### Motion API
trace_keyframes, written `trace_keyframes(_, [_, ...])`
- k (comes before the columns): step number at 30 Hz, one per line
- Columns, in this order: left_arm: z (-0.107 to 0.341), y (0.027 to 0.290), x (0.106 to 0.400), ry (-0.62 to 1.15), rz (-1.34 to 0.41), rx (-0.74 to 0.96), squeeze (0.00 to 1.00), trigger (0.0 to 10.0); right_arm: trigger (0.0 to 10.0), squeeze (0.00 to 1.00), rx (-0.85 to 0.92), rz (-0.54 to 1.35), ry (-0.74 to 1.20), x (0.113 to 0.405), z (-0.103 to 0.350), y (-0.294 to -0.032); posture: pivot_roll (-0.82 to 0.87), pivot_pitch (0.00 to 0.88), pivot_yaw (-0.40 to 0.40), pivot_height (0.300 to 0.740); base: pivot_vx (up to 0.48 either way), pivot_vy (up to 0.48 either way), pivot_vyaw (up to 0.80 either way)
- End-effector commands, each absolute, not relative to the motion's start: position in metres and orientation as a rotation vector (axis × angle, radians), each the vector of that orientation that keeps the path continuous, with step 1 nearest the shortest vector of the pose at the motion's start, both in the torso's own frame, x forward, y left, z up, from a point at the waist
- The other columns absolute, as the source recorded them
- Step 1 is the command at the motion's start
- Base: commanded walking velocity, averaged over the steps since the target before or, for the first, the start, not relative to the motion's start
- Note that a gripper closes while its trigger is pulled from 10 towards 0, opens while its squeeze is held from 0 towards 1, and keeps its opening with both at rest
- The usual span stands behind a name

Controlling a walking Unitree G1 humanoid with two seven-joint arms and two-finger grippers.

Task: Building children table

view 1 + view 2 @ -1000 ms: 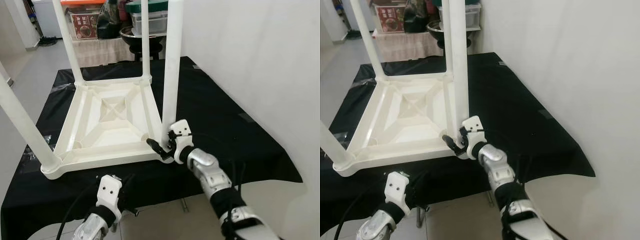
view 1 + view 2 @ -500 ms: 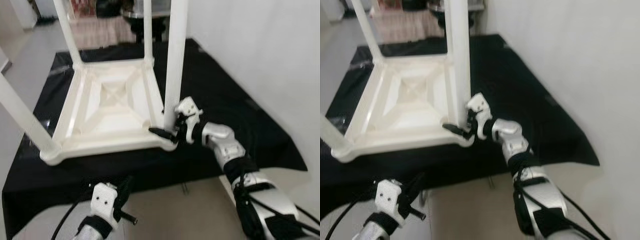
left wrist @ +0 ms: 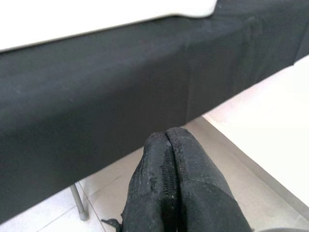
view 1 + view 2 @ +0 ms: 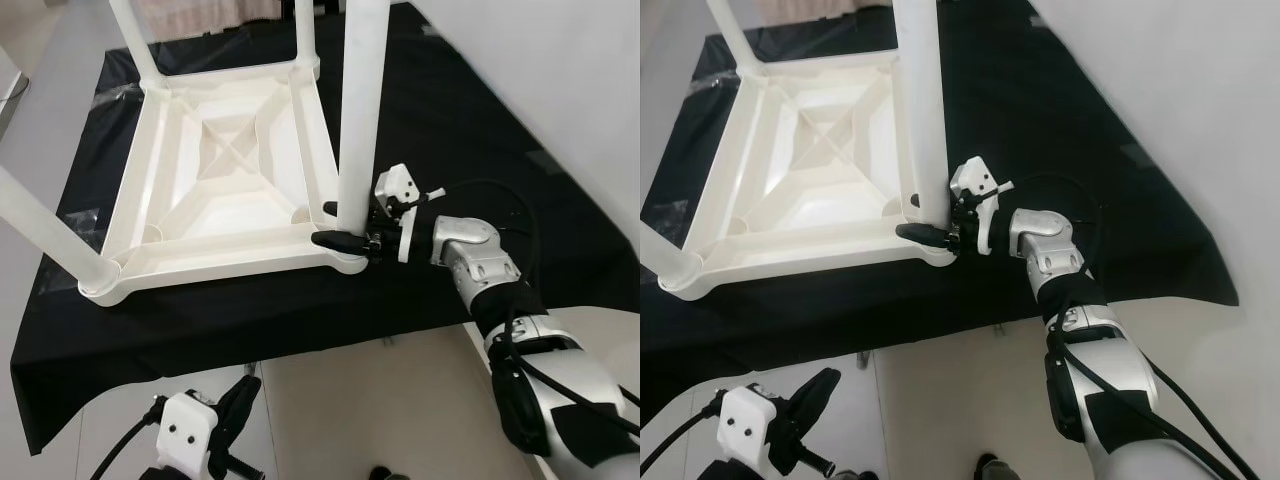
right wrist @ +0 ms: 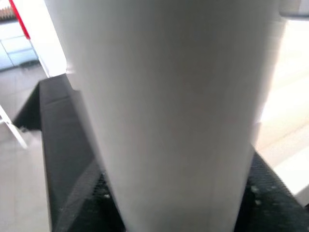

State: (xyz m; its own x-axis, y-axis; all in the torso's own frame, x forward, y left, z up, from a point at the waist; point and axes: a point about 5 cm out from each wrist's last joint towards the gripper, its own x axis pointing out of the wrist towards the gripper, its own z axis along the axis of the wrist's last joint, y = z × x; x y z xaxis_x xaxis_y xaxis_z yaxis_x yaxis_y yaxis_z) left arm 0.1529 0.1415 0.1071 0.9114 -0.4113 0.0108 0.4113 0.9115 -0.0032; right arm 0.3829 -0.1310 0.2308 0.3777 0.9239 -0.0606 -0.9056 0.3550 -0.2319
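Right now the white children's table [image 4: 225, 190] lies upside down on the black-draped table [image 4: 470, 120], its ribbed underside facing up so the legs can be set into the corner sockets from above. The right hand [image 4: 345, 225] reaches in from the right and is clamped around the base of the near-right leg [image 4: 362, 110], one black finger on each side of it just above the corner socket; the right wrist view has the pale leg sitting between the two fingers. Gripping low, next to the socket, probably gives the best control for seating or steadying the leg. Other legs stand upright at the far-left corner [image 4: 135, 40], the far-right corner [image 4: 305, 30] and the near-left corner [image 4: 45, 235], so the build looks close to done. The left hand [image 3: 166, 191] hangs idle below the table's near edge, over the pale floor [image 3: 260, 125], its fingers pressed together on nothing. No brand, label or writing can be read anywhere.
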Motion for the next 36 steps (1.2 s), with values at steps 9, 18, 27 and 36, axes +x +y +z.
trace_keyframes(9, [0.100,0.143,0.157,0.038,-0.431,-0.008,0.00,10.0,0.0,0.00,-0.233,1.094,-0.109,0.382,0.225,-0.141,0.17,0.246,0.026,0.740,0.000,0.000,0.00])
trace_keyframes(18, [0.092,0.140,0.187,0.030,-0.433,-0.014,0.00,10.0,0.0,0.00,-0.062,0.518,0.058,0.345,0.138,-0.116,0.08,0.177,0.026,0.740,0.000,0.000,0.00])
trace_keyframes(27, [0.085,0.131,0.230,0.008,-0.441,-0.019,0.00,10.0,0.0,0.00,-0.130,0.239,0.228,0.353,0.097,-0.070,0.06,0.069,-0.002,0.740,0.000,0.000,0.00])
trace_keyframes(36, [0.081,0.129,0.246,-0.009,-0.423,-0.017,0.00,10.0,10.0,0.00,-0.115,0.224,0.203,0.358,0.119,-0.063,0.05,0.035,-0.016,0.740,0.000,0.000,0.00])
